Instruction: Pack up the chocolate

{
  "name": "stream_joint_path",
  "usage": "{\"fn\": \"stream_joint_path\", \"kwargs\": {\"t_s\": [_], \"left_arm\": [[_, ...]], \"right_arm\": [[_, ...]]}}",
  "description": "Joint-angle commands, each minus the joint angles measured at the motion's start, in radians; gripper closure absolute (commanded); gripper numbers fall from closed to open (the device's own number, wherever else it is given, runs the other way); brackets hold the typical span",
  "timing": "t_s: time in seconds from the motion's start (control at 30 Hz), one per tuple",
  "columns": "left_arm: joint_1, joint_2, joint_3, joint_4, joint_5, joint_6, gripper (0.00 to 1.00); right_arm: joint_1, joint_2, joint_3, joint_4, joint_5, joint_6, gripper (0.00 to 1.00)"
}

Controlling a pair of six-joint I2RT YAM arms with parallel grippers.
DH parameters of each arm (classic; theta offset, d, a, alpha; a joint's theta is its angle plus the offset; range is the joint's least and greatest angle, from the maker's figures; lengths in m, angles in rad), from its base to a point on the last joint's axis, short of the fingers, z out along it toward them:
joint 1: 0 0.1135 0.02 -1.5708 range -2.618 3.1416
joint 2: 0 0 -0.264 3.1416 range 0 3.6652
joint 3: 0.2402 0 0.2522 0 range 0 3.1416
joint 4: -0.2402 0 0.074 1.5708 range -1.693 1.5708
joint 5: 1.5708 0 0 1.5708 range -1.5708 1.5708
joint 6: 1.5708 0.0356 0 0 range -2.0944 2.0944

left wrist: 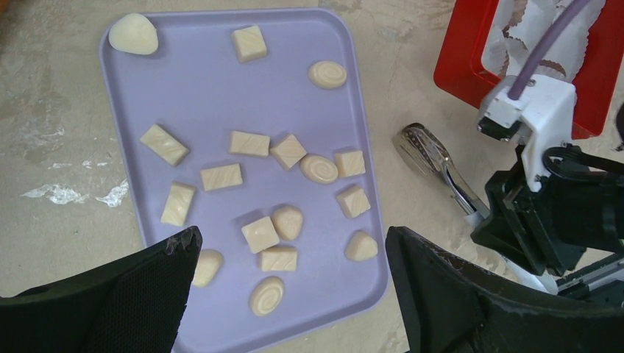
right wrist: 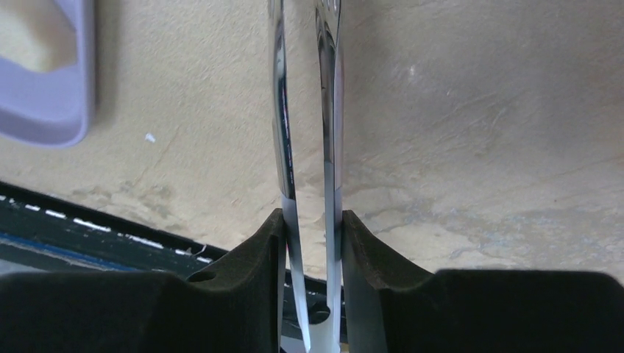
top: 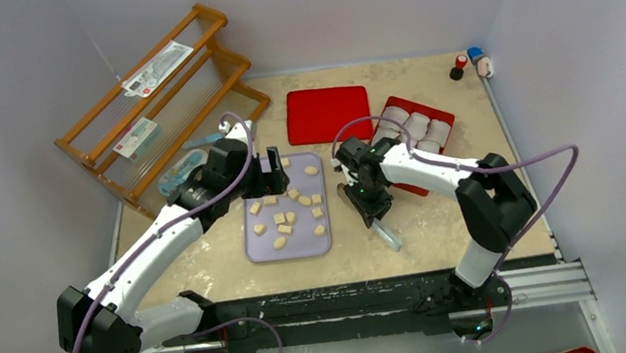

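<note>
Count from overhead: one lilac tray (top: 256,254) sits lengthwise, near to far, on a mottled beige bench (top: 444,241) enclosed by pale grey walls (top: 3,106). Chocolate (top: 285,224) lies scattered on the tray. One flat red lid (top: 328,113) and one red box (top: 423,107) of white paper cups (top: 418,120) lie beyond it. One wooden rack (top: 157,96) stands at far left. Left gripper (top: 272,174) hangs over the tray's far end. The right gripper (top: 367,204) is just right of the tray, holding metal tongs (top: 387,236).

Left wrist view: seventeen pieces counted, all on the tray, ten blocks and seven rounded. The blocks point every way, with no shared axis. Left fingers (left wrist: 132,301) are spread wide with nothing gripped. The tongs' scalloped tip is just beside the tray edge.

Right wrist view: right fingers (right wrist: 257,279) pinch both tong arms, which run straight ahead, slightly apart.
</note>
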Motion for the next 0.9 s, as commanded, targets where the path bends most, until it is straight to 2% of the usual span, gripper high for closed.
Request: {"fn": "stream_joint_path", "kwargs": {"t_s": [0.0,0.33,0.73,0.87], "left_arm": [[-0.009,-0.006,-0.011,0.017,-0.010,-0.012,0.06],[-0.009,-0.001,-0.026,0.013,-0.020,-0.004,0.06],[-0.009,0.026,-0.032,0.036,-0.001,0.001,0.06],[-0.011,0.029,-0.027,0.037,0.005,0.001,0.06]], "right_arm": [[0.011,0.041,0.004,0.028,0.048,-0.010,0.70],[0.031,0.110,-0.029,0.084,0.107,0.013,0.56],[0.033,-0.022,-0.148,0.215,0.162,0.030,0.45],[0.033,-0.039,-0.134,0.200,0.161,0.036,0.43]]}}
